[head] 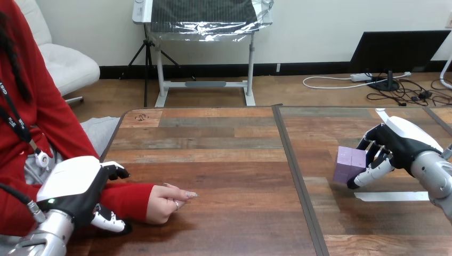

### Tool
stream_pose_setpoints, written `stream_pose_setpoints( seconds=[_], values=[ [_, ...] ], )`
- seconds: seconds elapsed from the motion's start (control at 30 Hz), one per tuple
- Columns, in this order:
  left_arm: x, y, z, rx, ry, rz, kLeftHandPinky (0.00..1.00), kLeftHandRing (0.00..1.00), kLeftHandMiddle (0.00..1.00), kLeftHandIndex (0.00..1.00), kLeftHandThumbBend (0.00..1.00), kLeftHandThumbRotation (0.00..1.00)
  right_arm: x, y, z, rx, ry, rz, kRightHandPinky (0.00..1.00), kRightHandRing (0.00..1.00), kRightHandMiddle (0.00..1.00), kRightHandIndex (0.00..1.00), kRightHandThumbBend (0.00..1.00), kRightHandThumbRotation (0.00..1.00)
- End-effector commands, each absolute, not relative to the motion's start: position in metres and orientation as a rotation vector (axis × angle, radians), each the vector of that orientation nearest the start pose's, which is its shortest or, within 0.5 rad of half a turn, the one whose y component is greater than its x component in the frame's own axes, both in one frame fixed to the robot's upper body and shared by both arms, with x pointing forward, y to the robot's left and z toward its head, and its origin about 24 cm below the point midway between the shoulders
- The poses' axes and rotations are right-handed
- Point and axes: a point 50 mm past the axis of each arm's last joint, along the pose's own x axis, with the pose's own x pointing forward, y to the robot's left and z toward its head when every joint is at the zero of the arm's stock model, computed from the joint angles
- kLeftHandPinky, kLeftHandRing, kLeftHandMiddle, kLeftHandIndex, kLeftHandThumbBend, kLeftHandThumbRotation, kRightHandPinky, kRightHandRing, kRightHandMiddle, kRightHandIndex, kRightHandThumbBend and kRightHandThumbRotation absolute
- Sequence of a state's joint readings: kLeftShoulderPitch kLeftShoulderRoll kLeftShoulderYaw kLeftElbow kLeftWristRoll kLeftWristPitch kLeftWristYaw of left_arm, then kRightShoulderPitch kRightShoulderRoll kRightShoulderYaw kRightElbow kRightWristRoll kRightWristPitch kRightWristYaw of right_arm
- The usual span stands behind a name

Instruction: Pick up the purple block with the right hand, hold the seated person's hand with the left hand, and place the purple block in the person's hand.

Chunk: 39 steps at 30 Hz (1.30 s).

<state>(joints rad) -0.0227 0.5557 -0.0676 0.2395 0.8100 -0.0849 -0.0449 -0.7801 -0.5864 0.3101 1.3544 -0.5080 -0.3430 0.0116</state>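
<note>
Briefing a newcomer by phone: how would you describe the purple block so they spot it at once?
On the wooden table, look right of the dark seam. There the robot's right hand curls round the purple block. It is the only purple thing there.

Table (213,144) wood planks, grainy, matt. Block (349,164) smooth, matt. Left hand (74,184), right hand (400,140): glossy white plastic shells. Right forearm (434,175) silvery metal. Sleeve (123,198) cloth.

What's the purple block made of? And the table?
The purple block looks like matte plastic or painted wood: even colour, crisp edges, no shine. The table looks like wood planks: grain and mixed brown strips, maybe a printed laminate.
</note>
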Motion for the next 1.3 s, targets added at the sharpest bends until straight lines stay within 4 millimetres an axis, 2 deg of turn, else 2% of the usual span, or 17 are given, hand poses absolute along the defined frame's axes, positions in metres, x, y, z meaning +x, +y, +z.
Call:
stream_pose_setpoints(
  seconds=[0.0, 0.27, 0.7, 1.27],
  values=[
    [0.265, 0.246, 0.036, 1.344, 0.139, -0.192, 0.75, 0.76, 0.76, 0.73, 0.98, 0.15, 0.364, -0.275, 0.075, -1.125, 0.210, 0.113, 0.40, 0.43, 0.48, 0.48, 0.88, 0.00],
    [0.268, 0.243, 0.034, 1.318, 0.151, -0.206, 0.73, 0.76, 0.76, 0.72, 0.98, 0.13, 0.364, -0.275, 0.075, -1.132, 0.222, 0.113, 0.41, 0.44, 0.48, 0.49, 0.87, 0.00],
    [0.271, 0.237, 0.032, 1.293, 0.161, -0.241, 0.60, 0.68, 0.71, 0.68, 0.96, 0.11, 0.364, -0.275, 0.076, -1.132, 0.216, 0.117, 0.41, 0.44, 0.48, 0.48, 0.87, 0.00],
    [0.274, 0.231, 0.031, 1.241, 0.182, -0.261, 0.48, 0.59, 0.63, 0.62, 0.91, 0.04, 0.365, -0.275, 0.076, -1.134, 0.222, 0.118, 0.41, 0.44, 0.48, 0.48, 0.87, 0.00]
  ],
)
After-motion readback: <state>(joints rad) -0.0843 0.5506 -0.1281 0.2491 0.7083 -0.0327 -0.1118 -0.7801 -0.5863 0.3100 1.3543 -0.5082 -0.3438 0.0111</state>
